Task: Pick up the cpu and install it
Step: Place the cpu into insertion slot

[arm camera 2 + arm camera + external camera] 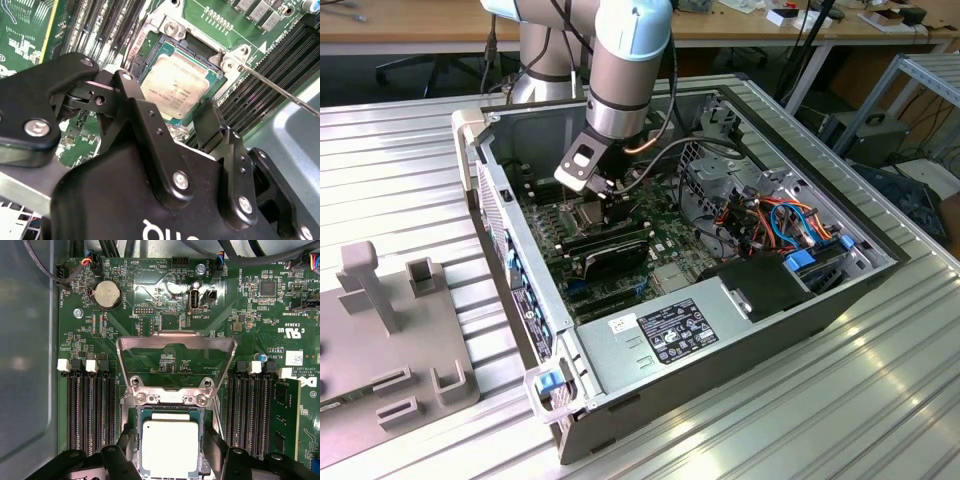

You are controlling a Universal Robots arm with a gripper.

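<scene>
The open computer case [740, 350] lies on the bench [840, 420], and its motherboard [165, 305] sits beneath the end effector [170, 436]. The cpu [170, 452] rests in the socket [136, 450], directly between the spread fingers [216, 446], apparently not pinched. It is probably light, rigid, thin and fragile, best held gently by opposite edges.

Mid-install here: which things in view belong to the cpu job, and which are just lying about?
Job: cpu, lying in the socket; open load plate; end effector, fingers open either side of the cpu.
Lying about: memory slots; coin battery; power supply; grey fixture beside the case.
</scene>
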